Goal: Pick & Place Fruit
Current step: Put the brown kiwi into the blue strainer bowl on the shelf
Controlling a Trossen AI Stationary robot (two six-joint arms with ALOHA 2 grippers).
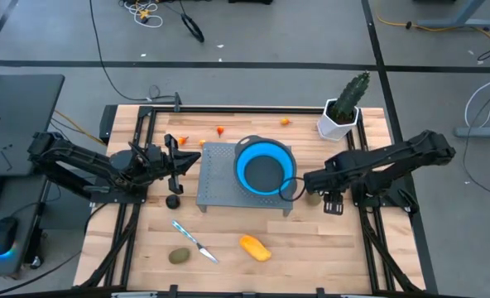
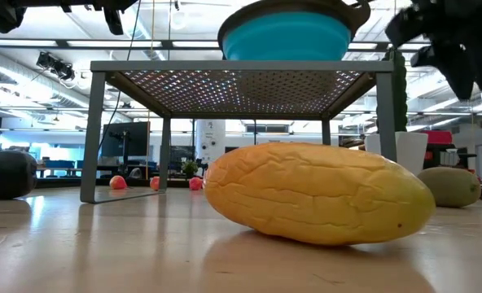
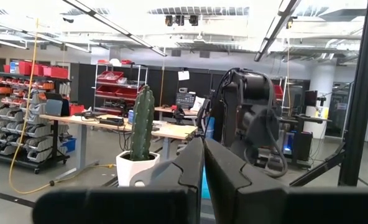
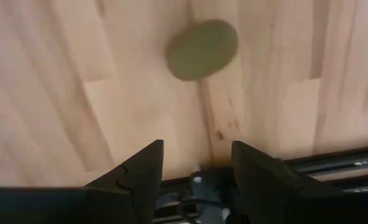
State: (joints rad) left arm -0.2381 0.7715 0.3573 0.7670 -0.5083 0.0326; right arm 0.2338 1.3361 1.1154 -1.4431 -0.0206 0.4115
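Observation:
The fruit lie on the wooden table. A yellow-orange oval [image 1: 255,247] [image 2: 318,194] is near the front, an olive-brown oval [image 1: 179,257] lies to its left, and a dark round one [image 1: 173,200] [image 2: 9,173] sits by the stand. Tiny orange and red pieces [image 1: 220,130] lie toward the far edge. A second olive oval [image 1: 314,197] [image 4: 201,50] [image 2: 451,185] rests on the wood just below my right gripper [image 1: 297,188] [image 4: 197,163], which is open, points down and hovers above it. My left gripper [image 1: 187,160] [image 3: 202,165] is shut, level and raised left of the stand.
A round blue bowl [image 1: 264,168] [image 2: 286,37] sits on a grey perforated stand [image 1: 216,178] at mid-table. A slim knife with a light blue handle [image 1: 195,240] lies near the front. A cactus in a white pot [image 1: 343,112] [image 3: 140,134] stands at the far right corner.

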